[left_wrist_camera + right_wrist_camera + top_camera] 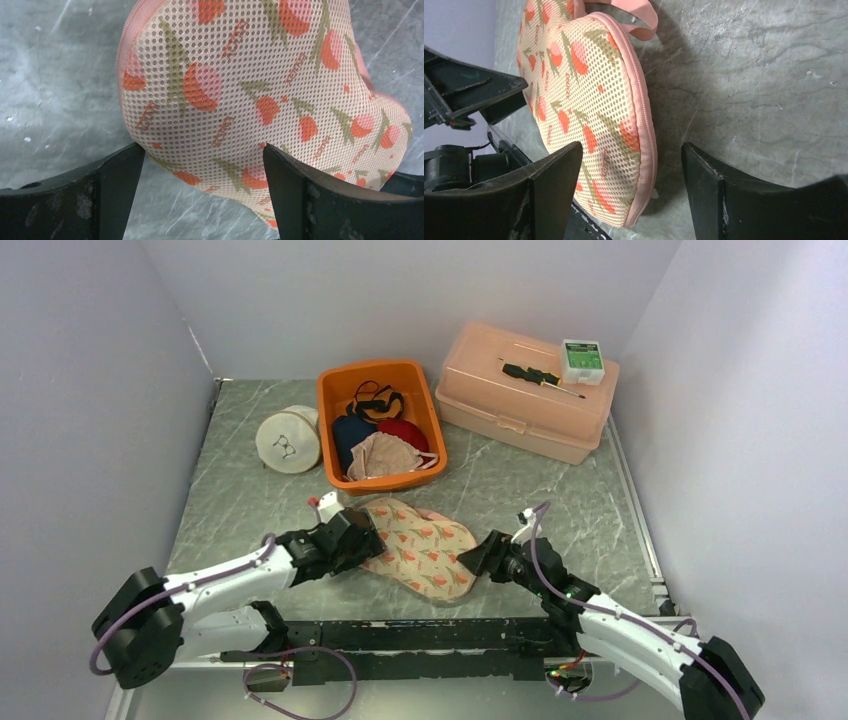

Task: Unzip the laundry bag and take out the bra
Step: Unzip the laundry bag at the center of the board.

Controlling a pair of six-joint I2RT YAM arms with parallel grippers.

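Note:
The laundry bag (420, 545) is a cream mesh pouch with orange flowers and a pink zipped edge, lying flat near the table's front. It fills the left wrist view (250, 95) and shows in the right wrist view (584, 110). Its zip looks closed; the bra is hidden. My left gripper (362, 538) is open at the bag's left end, the mesh lying between its fingers (117, 195). My right gripper (485, 552) is open at the bag's right end, its fingers (554, 185) straddling the pink zipper seam (646, 125), where a small white pull tab shows.
An orange bin (378, 422) with dark and red garments stands behind the bag. A round cream zipped bag (288, 438) lies to its left. A peach lidded box (528, 400) at back right carries a screwdriver (541, 378) and a small green and white box (582, 359).

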